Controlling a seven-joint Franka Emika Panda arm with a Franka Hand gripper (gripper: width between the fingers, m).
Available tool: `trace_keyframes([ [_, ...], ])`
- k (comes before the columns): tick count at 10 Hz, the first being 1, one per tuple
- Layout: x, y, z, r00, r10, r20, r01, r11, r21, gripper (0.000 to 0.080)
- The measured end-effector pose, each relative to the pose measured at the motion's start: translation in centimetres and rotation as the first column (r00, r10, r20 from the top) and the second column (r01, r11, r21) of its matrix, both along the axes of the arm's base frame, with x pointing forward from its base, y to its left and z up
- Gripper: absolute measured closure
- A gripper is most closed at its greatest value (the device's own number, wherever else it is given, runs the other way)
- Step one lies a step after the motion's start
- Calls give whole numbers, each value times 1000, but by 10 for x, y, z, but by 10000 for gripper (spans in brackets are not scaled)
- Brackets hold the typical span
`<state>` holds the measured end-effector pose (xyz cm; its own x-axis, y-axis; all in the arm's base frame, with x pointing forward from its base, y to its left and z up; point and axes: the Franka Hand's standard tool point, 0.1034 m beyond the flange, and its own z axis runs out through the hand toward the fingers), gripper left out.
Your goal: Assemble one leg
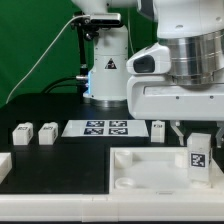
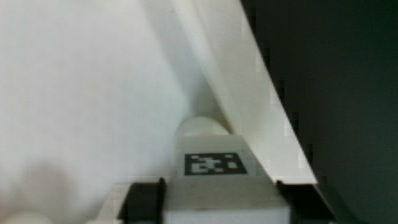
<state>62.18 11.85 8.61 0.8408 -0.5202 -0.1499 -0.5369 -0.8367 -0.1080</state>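
Pincer point(image 2: 215, 203) pinching the leg point(image 1: 198, 158): small white plastic block with a black-and-white square tag on its face, upright at the rimmed white panel's point(image 1: 140, 168) corner. Matte black worktop point(image 1: 50, 165) beneath.

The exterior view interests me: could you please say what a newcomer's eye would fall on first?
The big white arm fills the exterior view's right, its end effector straddling an upright leg at the white panel's right end. Behind the panel, three more legs and the marker board lie in a row.
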Motion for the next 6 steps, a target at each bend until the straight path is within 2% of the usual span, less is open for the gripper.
trace_keyframes([
  [3,1,6,0,941,-333,-64,332,943,-18,503],
  [6,3,6,0,946,-318,-61,317,948,-15,503],
])
